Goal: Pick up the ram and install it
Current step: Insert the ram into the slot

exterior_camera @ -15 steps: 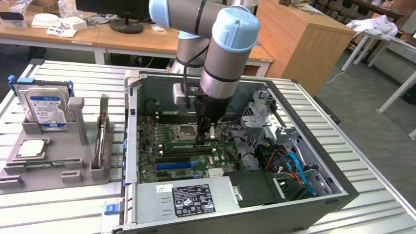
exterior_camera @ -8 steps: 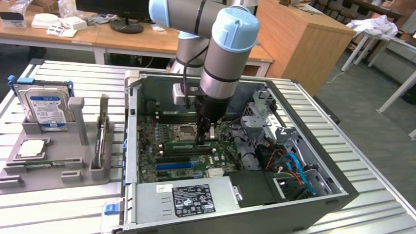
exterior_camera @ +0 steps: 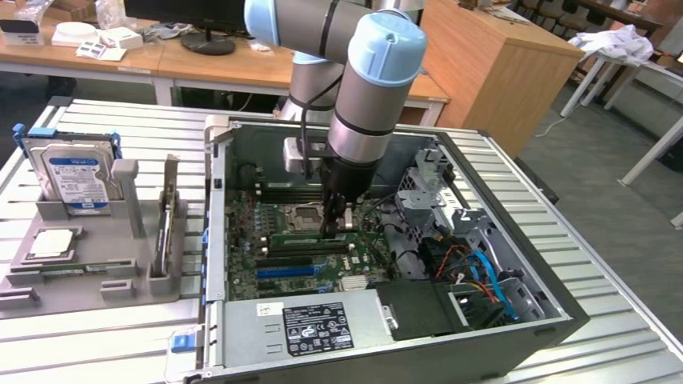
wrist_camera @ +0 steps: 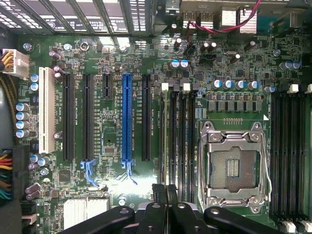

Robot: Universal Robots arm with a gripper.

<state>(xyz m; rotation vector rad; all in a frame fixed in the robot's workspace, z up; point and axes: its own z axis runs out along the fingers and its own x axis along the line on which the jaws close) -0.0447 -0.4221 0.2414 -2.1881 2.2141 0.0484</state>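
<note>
The ram (exterior_camera: 307, 238) lies inside the open computer case (exterior_camera: 217, 240), on the motherboard (exterior_camera: 261, 268), in the bank of memory slots along the edge of the empty CPU socket (exterior_camera: 307, 214) that faces the power supply (exterior_camera: 315, 324). It sits directly under the gripper (exterior_camera: 341, 229). Its long axis runs level with the neighbouring slots, and most of its length reaches from the fingertips toward the exterior view's left. The stick shows as a thin green strip seen nearly edge-on, too narrow here to make out chips or a label.

The claw stands closed, its fingers (wrist_camera: 159, 202) pressed together and pointing straight down onto the stick's upper edge. Whether they pinch that edge or merely bear on it cannot be told. By the look of it, the ram is at its slot rather than in transit.

Outside the case, at the table's far left corner in the exterior view, a hard drive (exterior_camera: 73, 172) stands in a grey tray (exterior_camera: 64, 302).
</note>
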